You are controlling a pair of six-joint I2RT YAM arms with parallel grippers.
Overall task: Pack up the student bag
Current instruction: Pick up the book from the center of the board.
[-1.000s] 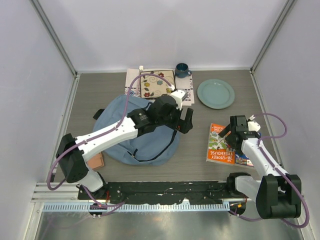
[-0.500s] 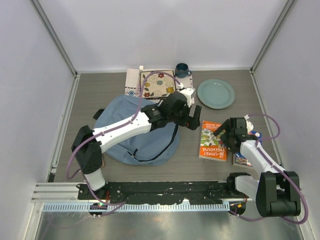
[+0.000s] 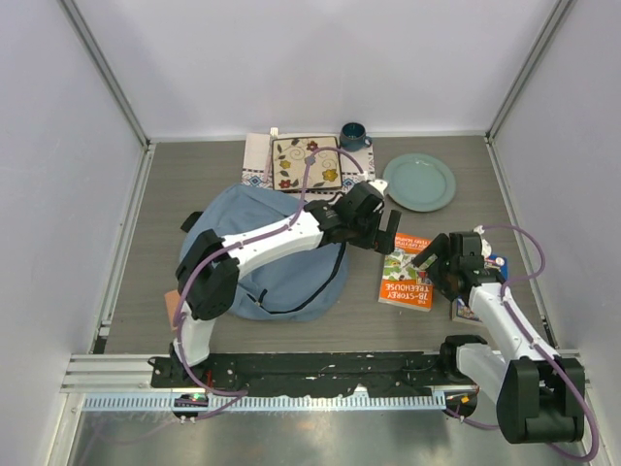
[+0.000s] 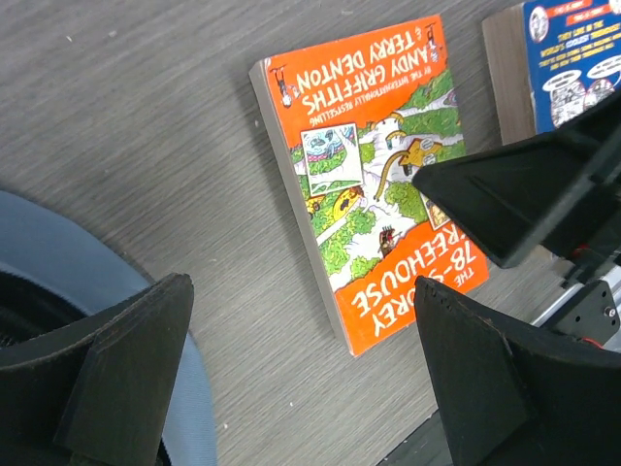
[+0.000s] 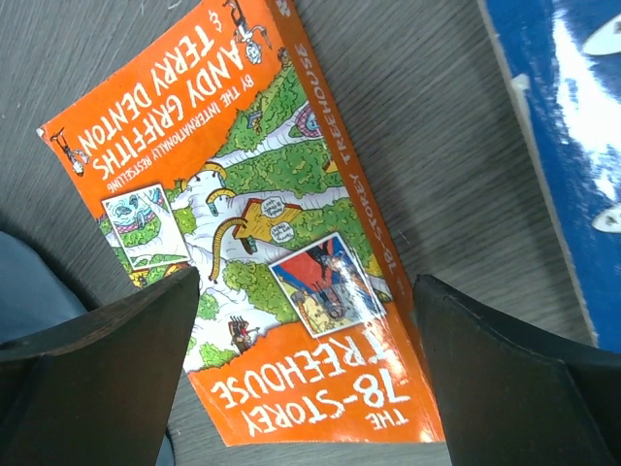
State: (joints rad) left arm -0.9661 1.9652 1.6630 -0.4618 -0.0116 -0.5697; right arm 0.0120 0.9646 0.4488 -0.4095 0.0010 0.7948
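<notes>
The student bag (image 3: 281, 277) lies slumped on the table (image 3: 175, 184), left of centre (whether its mouth is open I cannot tell). Just right of it lies the orange Treehouse paperback (image 3: 408, 275), face up. The left gripper (image 3: 376, 231) hangs over the book's bag-side edge with its claw spread wide. The right gripper (image 3: 437, 260), equally spread, straddles the other end, probably to lift or slide the book bagward. A blue book (image 5: 572, 146) lies beyond.

Grey wood-grain tabletop (image 3: 194, 184) enclosed by plain white panels forming the back wall (image 3: 320, 68), left wall (image 3: 49, 214) and right wall (image 3: 582, 175), with aluminium posts (image 3: 105, 73) at the rear corners and a black rail (image 3: 320, 367) along the near edge, under even, diffuse light
</notes>
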